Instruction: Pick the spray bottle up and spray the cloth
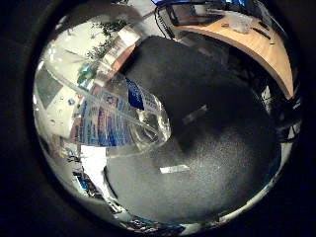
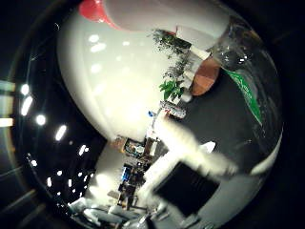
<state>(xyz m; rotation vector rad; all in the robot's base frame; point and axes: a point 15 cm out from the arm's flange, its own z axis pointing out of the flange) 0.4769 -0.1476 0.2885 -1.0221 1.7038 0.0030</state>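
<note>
Hand (image 2: 190, 181): only a bit of it shows, a white finger w/ a black block at its end, reaching across the thumb-side view. It looks fairly straight, but can't tell if the hand is curled round the bottle or how wide it's spread, no contact point visible in either pic.

Spray bottle (image 1: 118, 106) is right up against the palm, fills a big chunk of the little-finger-side view. Clear plastic body, blue/white label, some clear liquid pooled in its rounded base. It hangs over a dark grey speckled mat (image 1: 212, 163); whether the base touches the mat, can't tell.

Long axis: runs diagonally across that view, base toward the middle of the mat, neck end heading out toward the bright room behind. Nozzle direction not visible.

What each view adds:
- little-finger side: the mat w/ a couple of pale tape-like strips on it, plus a curved wooden desk (image 1: 266, 49) past the mat's far edge.
- thumb side: clear bottle wall w/ a green label strip along one edge, a red-tipped shape at the rim, potted plants (image 2: 172, 62) in the room, bright ceiling lights. No strips or desk edge there.

Cloth: can't make it out in either pic.
</note>
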